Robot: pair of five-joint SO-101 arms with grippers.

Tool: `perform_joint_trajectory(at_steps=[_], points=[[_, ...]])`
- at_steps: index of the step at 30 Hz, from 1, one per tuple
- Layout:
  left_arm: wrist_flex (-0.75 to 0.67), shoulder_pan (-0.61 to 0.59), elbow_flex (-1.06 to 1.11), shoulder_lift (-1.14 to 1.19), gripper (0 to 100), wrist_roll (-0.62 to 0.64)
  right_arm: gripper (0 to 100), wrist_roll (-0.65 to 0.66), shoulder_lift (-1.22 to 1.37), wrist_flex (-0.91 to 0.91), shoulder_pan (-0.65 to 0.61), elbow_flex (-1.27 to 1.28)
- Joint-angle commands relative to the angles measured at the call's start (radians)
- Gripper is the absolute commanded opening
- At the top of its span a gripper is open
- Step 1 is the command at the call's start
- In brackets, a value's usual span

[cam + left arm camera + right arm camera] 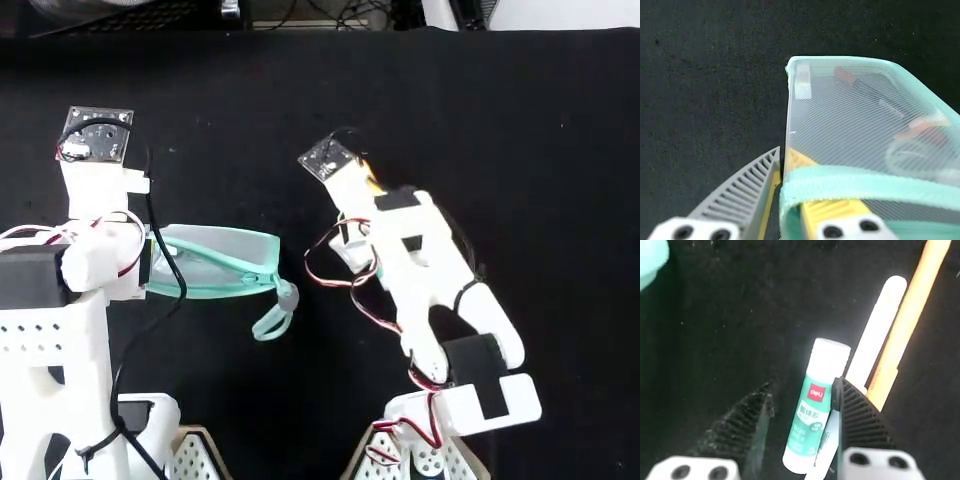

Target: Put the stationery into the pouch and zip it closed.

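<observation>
A translucent pouch [215, 262] with a teal rim is held above the black table, its strap loop [272, 318] trailing toward the front. My left gripper [150, 262] is shut on the pouch's [850, 120] end wall, the grey finger [745, 195] outside and the yellow finger [807, 162] inside. My right gripper [802, 385] hangs open just above the stationery. A green-and-white glue stick [815, 415] lies between its black fingers, close against one of them. Beside it lie a white pen [875, 335] and an orange pencil [910, 315].
The right arm [420, 260] stands to the right of the pouch and covers the stationery from above. A teal corner of the pouch [650, 260] shows at the edge of the right wrist view. Black cloth [520, 130] covers the table.
</observation>
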Motion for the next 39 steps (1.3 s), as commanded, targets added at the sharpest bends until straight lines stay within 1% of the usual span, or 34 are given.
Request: perform_joint_trajectory(at_steps=[1, 5, 12, 18, 23, 25, 29, 31, 35, 39], points=[[0.005, 0.013, -0.012, -0.008, 3, 0.012, 17.7, 0.008, -0.001, -0.043, -0.005, -0.064], [0.005, 0.013, -0.012, -0.008, 3, 0.012, 17.7, 0.008, 0.039, -0.051, -0.005, -0.105], [0.005, 0.013, -0.012, -0.008, 3, 0.012, 17.7, 0.008, 0.223, -0.048, -0.006, -0.182], [0.005, 0.013, -0.012, -0.008, 3, 0.012, 17.6, 0.008, 0.237, -0.048, -0.008, -0.180], [0.005, 0.013, -0.012, -0.008, 3, 0.012, 13.5, 0.014, 0.245, -0.038, -0.008, -0.202], [0.005, 0.013, -0.012, -0.008, 3, 0.012, 13.5, 0.015, 0.245, 0.028, -0.008, -0.236], [0.005, 0.013, -0.012, -0.008, 3, 0.012, 13.5, 0.017, 0.245, 0.230, -0.008, -0.352], [0.005, 0.013, -0.012, -0.008, 3, 0.012, 13.5, 0.017, 0.246, 0.304, -0.008, -0.407], [0.005, 0.013, -0.012, -0.008, 3, 0.014, 13.5, 0.017, 0.265, 0.347, -0.008, -0.460], [0.005, 0.013, -0.012, -0.008, 3, 0.014, 14.0, 0.015, 0.377, 0.345, -0.008, -0.507]])
